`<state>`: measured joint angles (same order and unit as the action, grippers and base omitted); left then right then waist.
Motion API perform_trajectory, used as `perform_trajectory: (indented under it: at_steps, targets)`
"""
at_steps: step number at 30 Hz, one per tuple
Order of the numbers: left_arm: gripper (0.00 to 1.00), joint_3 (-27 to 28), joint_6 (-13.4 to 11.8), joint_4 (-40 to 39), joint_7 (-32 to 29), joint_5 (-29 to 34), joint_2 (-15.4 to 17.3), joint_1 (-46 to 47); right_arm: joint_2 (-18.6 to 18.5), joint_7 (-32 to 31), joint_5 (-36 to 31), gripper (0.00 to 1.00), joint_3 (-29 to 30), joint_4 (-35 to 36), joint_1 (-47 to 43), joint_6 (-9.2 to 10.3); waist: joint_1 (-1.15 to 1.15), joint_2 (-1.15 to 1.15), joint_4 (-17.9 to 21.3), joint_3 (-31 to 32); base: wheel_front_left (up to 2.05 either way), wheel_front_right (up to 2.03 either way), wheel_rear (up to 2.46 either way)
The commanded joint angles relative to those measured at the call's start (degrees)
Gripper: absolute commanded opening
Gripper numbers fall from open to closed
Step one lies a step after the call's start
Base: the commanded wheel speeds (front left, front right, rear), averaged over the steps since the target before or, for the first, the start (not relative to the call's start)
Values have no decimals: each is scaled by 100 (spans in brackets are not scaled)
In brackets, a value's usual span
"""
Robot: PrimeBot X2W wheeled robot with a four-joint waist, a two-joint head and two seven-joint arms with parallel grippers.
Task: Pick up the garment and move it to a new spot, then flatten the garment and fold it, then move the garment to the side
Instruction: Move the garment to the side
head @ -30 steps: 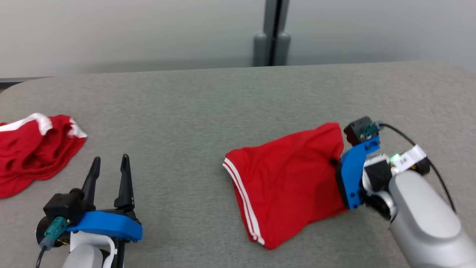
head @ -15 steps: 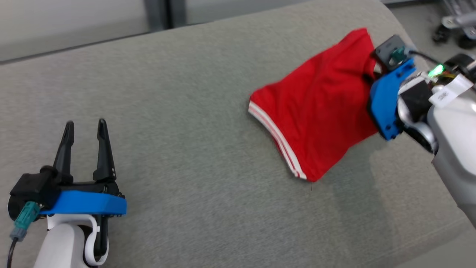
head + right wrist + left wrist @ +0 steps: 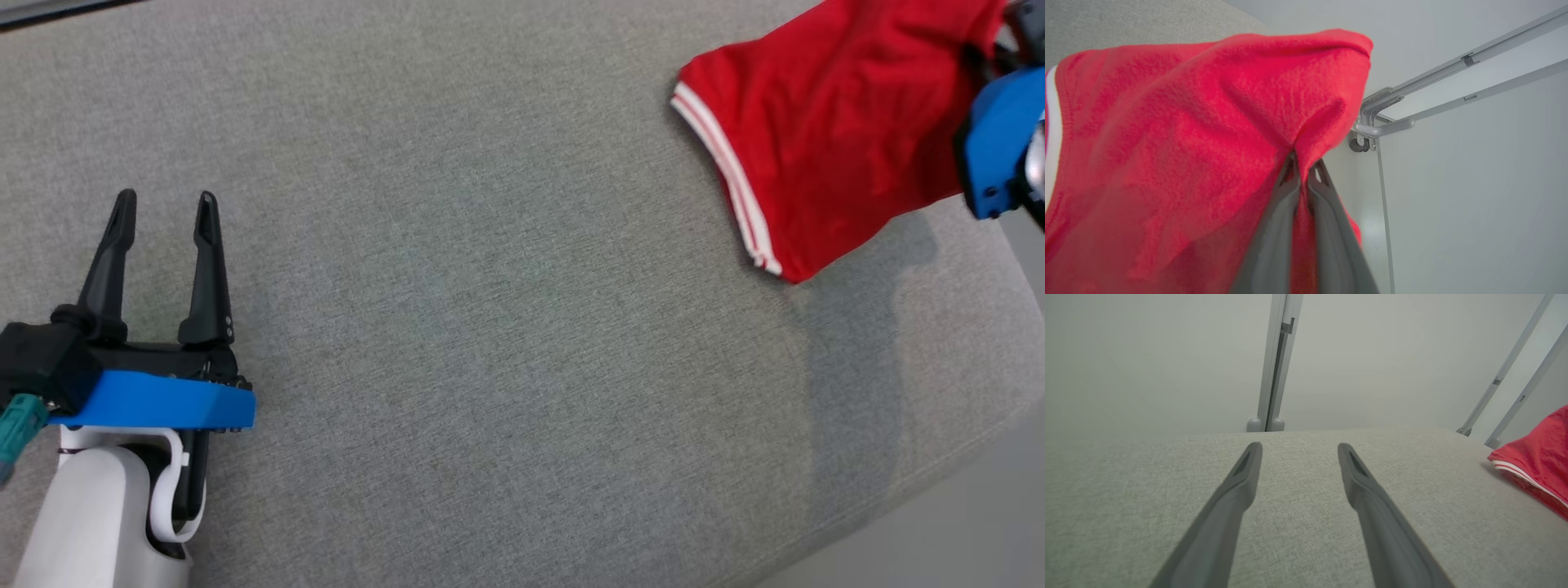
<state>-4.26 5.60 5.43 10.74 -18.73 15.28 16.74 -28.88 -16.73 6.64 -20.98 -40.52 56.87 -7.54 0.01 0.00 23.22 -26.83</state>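
Moving step, I reckon: right jaws clamp the garment [image 3: 824, 122], left jaws apart; next I lower it onto the counter [image 3: 490, 327].

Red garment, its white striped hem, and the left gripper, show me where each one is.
red garment [image 3: 824, 122], head view, middle of the cloth.
white striped hem [image 3: 729, 181], head view, halfway along the stripes.
left gripper [image 3: 166, 196], head view, midway between its open fingertips.

Grey fabric-covered table [image 3: 490, 327]; red garment [image 3: 833, 122] over right end, resting or lifted unclear.
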Motion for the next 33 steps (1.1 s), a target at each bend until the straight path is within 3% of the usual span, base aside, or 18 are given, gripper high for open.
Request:
perform_trajectory:
  at_steps: [1,7,8,9,15,22,28,33]
  targets:
    - [100,9,-6,-123,-70,28,83,113,-9,153,-98,0,249,-168,122,8,-1,0,-57,-140,0,0,0]
    - [100,-3,-30,-383,-240,48,212,89,115,542,-588,3,1041,-664,104,9,-1,0,-93,-303,0,0,0]
    - [100,-5,-29,-413,-247,45,216,70,160,601,-699,73,1149,-694,76,9,-1,0,-98,-306,0,0,0]
    - [100,-11,-32,-432,-256,43,226,55,208,661,-775,100,1256,-727,45,9,-1,0,-106,-304,0,0,0]
    - [100,-58,-63,-455,-244,7,203,-2,346,1148,-1275,100,1614,-873,-15,9,-1,0,-186,-204,0,0,0]
    - [100,-123,-101,-224,-47,-97,27,-108,555,1601,-1553,100,1634,-924,-144,9,-1,0,-421,172,0,0,0]
    - [100,-176,-113,219,204,-211,-211,-273,857,2189,-1116,100,1639,-699,-617,6,-1,0,-877,753,0,0,0]
    - [100,-210,-102,642,361,-261,-399,-485,1040,2608,-423,100,1490,-104,-1526,6,-1,0,-1361,1270,0,0,0]
